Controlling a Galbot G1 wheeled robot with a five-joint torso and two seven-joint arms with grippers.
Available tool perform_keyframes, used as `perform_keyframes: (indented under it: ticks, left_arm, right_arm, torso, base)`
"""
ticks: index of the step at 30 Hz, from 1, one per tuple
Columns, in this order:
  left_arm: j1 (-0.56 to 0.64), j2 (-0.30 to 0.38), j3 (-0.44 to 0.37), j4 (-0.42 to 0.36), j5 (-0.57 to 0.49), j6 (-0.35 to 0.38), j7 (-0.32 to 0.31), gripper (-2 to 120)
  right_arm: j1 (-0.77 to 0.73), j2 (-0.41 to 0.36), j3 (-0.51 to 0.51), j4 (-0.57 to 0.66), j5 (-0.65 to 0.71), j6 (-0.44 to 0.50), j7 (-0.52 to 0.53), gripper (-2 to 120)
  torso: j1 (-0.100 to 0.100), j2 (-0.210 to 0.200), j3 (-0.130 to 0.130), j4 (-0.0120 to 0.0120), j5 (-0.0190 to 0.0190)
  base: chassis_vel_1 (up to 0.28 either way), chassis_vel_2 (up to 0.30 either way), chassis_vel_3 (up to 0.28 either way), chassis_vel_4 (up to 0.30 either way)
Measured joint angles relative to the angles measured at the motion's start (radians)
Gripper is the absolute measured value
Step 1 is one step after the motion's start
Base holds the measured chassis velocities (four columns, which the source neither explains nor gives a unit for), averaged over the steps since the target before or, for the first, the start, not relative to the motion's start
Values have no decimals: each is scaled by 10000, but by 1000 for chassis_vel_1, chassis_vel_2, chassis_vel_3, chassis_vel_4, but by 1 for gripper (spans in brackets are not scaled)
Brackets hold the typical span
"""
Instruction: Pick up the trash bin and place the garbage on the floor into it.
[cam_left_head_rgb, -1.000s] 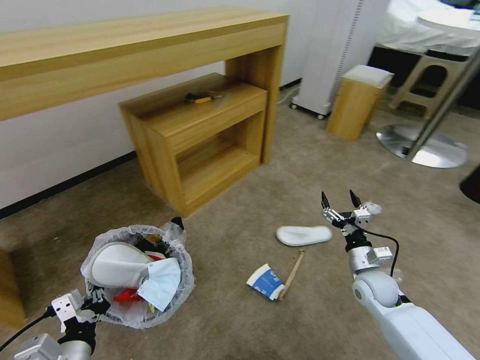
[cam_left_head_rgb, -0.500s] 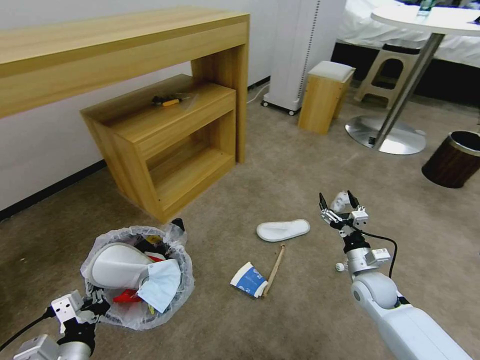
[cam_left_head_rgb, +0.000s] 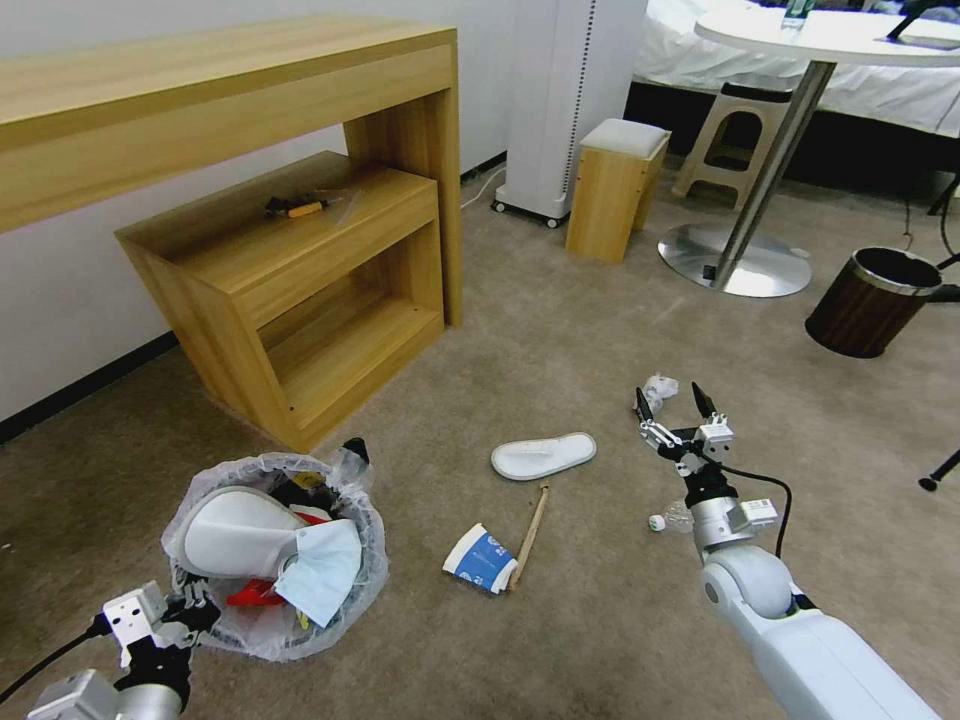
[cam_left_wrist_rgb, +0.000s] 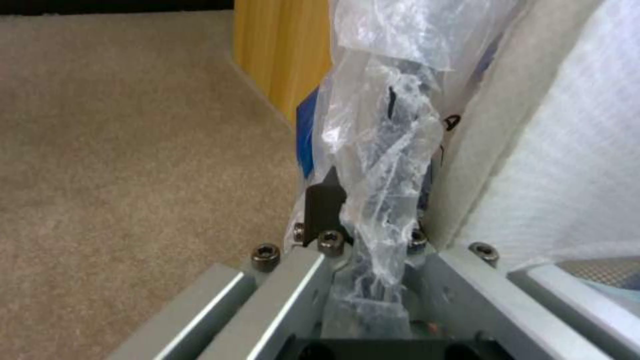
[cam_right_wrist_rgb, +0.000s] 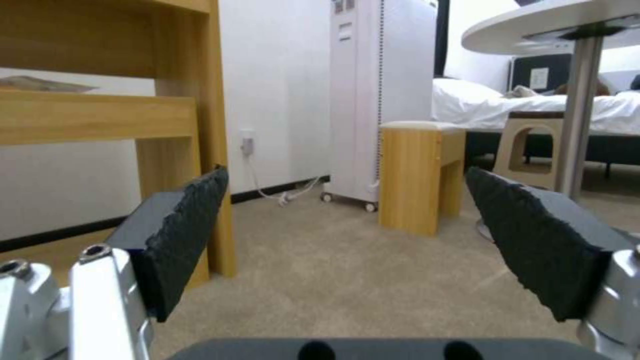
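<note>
The left gripper (cam_left_head_rgb: 190, 610) pinched the crinkly bag rim of the trash bin (cam_left_head_rgb: 275, 550) (stuffed with a slipper). The right gripper (cam_left_head_rgb: 675, 405) hovered with fingers spread over beige carpet (cam_left_head_rgb: 560, 330); the camera had turned since.

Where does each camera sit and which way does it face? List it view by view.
Head view: on the head, facing forward and down at the floor; both arms show, left gripper at the trash bin, right gripper open.
Left wrist view: at the bin's bag, fingers clamping it.
Right wrist view: level across the carpet at a wooden stool, between its open fingers.
Shared: the stool shows in head and right wrist views.
</note>
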Motion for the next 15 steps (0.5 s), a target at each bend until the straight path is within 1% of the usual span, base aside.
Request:
perform_keyframes:
  ticks: [11,15]
  left_arm:
    - [-43,-31,6,80,25,0,-2,0]
    - [-60,-21,-30,91,38,-20,-11,0]
  right_arm:
    - [-10,14,-47,-101,-8,57,-41,89]
    - [-24,39,-22,-262,-168,302,-153,90]
  torso:
    - [0,0,0,1,0]
    - [0,0,0,-1,0]
  base:
    - [-9,-7,-10,-14]
    - [0,0,0,0]
